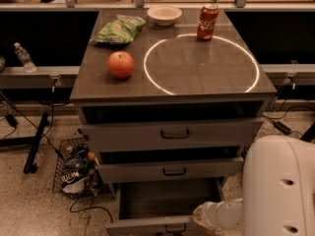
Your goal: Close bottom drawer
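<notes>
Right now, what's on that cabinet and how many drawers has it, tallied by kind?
Apples: 1
Chip bags: 1
Bowls: 1
Cans: 1
Drawers: 3 (top, middle, bottom drawer pulled out)
Total: 7
The gripper is low, by the bottom drawer's front right end.

Apple (120,64), chip bag (119,29), bowl (164,14), soda can (207,21)

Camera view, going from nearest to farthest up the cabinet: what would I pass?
Bottom drawer, pulled out, with the claw at its front's right end → middle drawer → top drawer → apple → bowl.
</notes>
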